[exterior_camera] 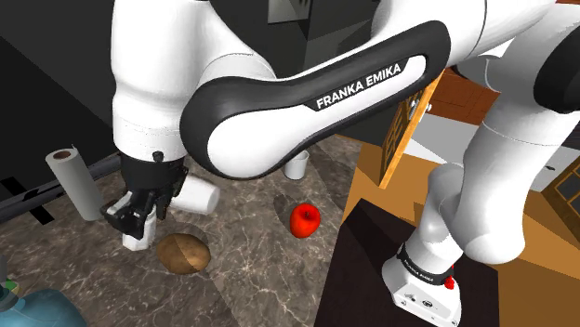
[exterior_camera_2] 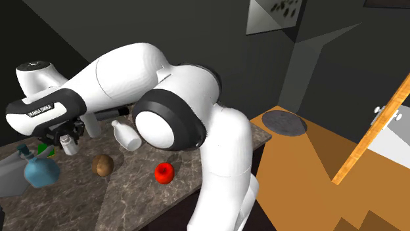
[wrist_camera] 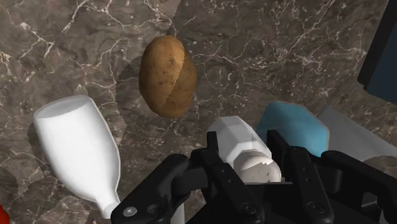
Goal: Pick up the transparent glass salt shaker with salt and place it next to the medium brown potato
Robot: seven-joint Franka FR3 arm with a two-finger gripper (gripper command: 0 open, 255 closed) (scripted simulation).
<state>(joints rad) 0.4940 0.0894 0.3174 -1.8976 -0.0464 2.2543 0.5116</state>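
In the shoulder view the black fingers (exterior_camera: 122,215) are clamped on a white salt shaker (exterior_camera: 138,238), which hangs upright beneath them over the brown veined desk (exterior_camera: 251,274). Whether its base touches the desk cannot be told. A brown potato (exterior_camera: 183,253) lies just beside the shaker, toward that view's right. A white bottle (exterior_camera: 201,197) lies on its side behind the potato, a red apple (exterior_camera: 304,219) sits further right, and a paper towel roll (exterior_camera: 78,182) stands to the left.

In the second exterior view the fingers (exterior_camera_2: 64,136) grip the shaker (exterior_camera_2: 69,146) between a blue bottle (exterior_camera_2: 41,169) on that view's left and the potato (exterior_camera_2: 102,165) on its right. The apple (exterior_camera_2: 163,172) sits well apart from the potato, nearer the desk's (exterior_camera_2: 131,193) edge.

In the wrist view the fingers (wrist_camera: 219,170) close on both sides of the shaker (wrist_camera: 238,139), whose perforated cap (wrist_camera: 258,170) faces the camera. The potato (wrist_camera: 168,75) lies near the shaker, not touching it, and the toppled white bottle (wrist_camera: 79,149) lies beside both.
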